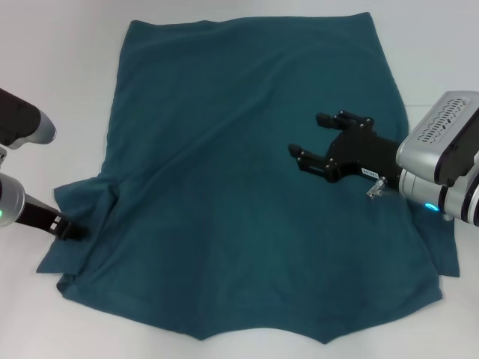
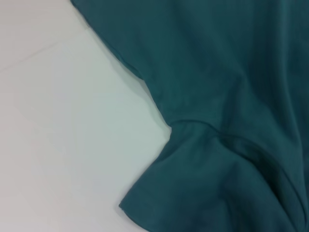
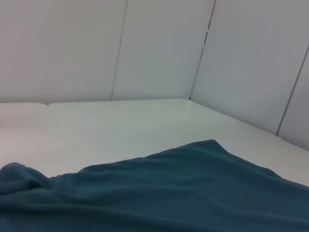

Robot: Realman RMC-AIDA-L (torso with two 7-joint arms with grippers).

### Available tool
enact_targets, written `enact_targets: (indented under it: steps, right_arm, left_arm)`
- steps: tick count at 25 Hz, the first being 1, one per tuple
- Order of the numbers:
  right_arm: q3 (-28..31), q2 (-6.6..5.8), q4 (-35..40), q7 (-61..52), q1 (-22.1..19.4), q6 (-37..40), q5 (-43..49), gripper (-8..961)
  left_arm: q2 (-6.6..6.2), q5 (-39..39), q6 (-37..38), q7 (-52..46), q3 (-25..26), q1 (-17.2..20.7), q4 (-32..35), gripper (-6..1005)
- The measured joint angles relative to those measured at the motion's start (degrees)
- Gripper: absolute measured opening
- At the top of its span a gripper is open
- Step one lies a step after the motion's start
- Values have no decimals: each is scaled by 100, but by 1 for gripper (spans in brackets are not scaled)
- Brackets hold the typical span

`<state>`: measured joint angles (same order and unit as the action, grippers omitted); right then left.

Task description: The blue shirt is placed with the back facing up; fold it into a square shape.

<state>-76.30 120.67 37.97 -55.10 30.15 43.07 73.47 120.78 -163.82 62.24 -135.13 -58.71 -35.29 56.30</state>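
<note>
Basically, going left to right in the head view: the left hand (image 1: 72, 232) is sitting low at the left edge of the blue shirt (image 1: 239, 187), right at the sleeve that is sticking out on that side. Its black tip is touching the sleeve fabric, but I cannot tell if its fingers are spread or pinching cloth, since the tip is too dark and partly hidden. The left arm is coming in from the left border, over the bare white desk (image 1: 45, 90).

The shirt is lying spread flat on the desk, filling most of the middle, hem toward the far side and the wider shoulder end near the robot. Soft wrinkles are running across it, and the left sleeve is bunching up a little where it joins the body.

The left wrist view is showing that same sleeve (image 2: 203, 183) resting on the desk (image 2: 58, 121), with a crease at the armpit; no fingers are showing there.

Further right, the right hand (image 1: 314, 136) is hovering above the right half of the shirt, fingers spread wide and pointing left, gripping nothing. The silver right arm is reaching in from the right border.

The right wrist view is looking low across the shirt (image 3: 183, 193) toward the far desk (image 3: 120, 125) and pale wall panels (image 3: 159, 48).
</note>
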Motion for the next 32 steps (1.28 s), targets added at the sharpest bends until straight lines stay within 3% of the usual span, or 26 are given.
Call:
enact_targets:
  steps: [10,15,32]
  right_arm:
    - [-8,9,-23,0,-5,4,0,755]
    - [-8,9,-32,0,-9,17,0,755]
    - [-17,9,-35,0,-15,34,0,756]
  left_arm:
    - [36,6,-87,14,-42,-5,-10,641]
    - [36,8,-91,31,-52,-6,-38,499]
    - [35,9,-157,83,-83,-101,-227,361]
